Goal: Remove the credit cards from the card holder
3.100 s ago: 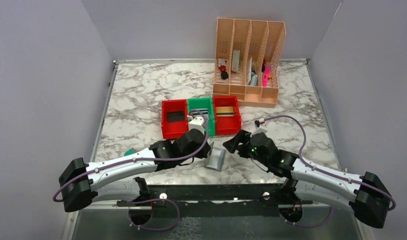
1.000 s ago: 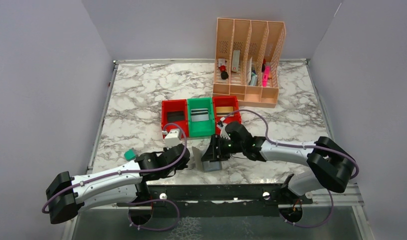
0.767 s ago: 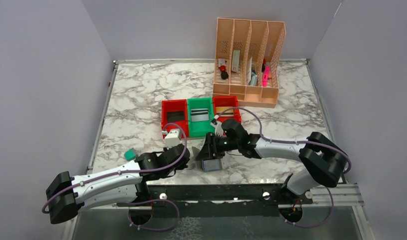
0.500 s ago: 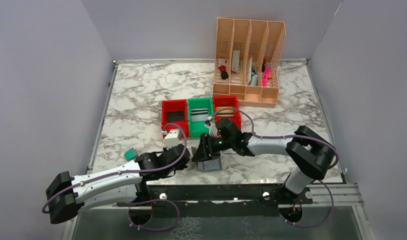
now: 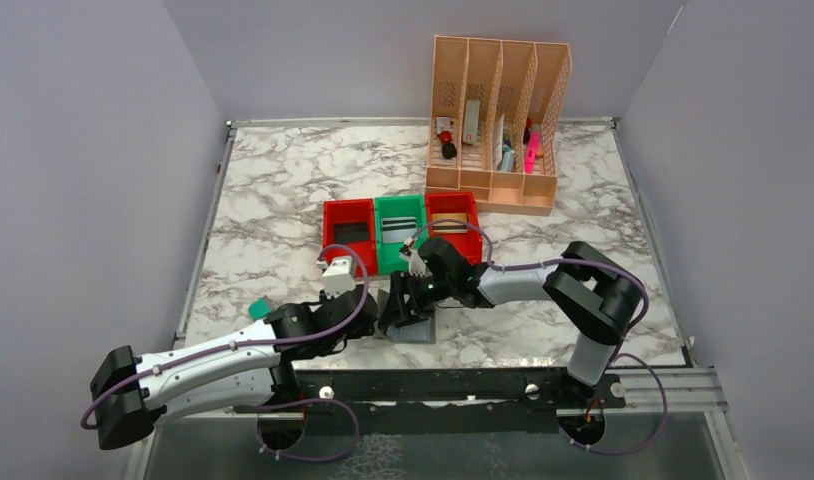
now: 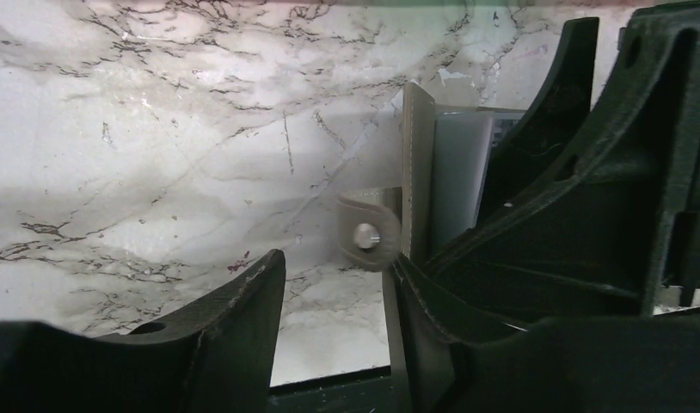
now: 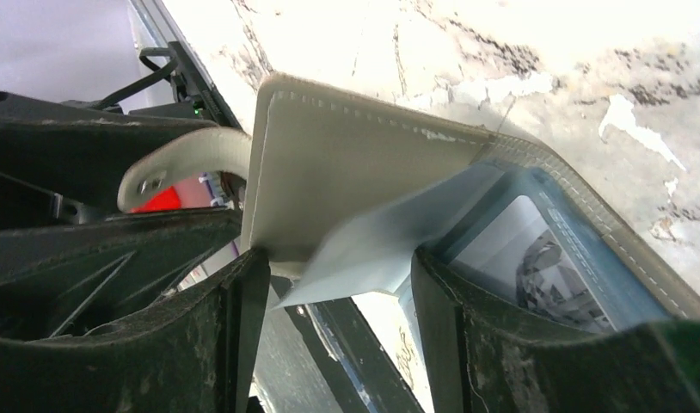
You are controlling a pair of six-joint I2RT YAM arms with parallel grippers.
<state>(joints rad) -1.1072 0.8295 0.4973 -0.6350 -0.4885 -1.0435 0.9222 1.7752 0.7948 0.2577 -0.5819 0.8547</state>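
Fingers of the left tool (image 6: pixel 338 275) are seen apart, bare tabletop (image 6: pixel 157 129) showing between them, just at nine o'clock of the card holder (image 5: pixel 420 331), one panel of which is stood upright. From above the holder is largely hidden by the right tool (image 5: pixel 398 306), whose fingers are spread around a light blue pocket flap (image 7: pixel 364 249); contact cannot be told. Toward twelve o'clock, the credit cards (image 5: pixel 400 227) are laid in the bins (image 5: pixel 326 245), some overlapping. At one o'clock the organiser (image 5: pixel 493 190) is stood, its contents too small to be made out.
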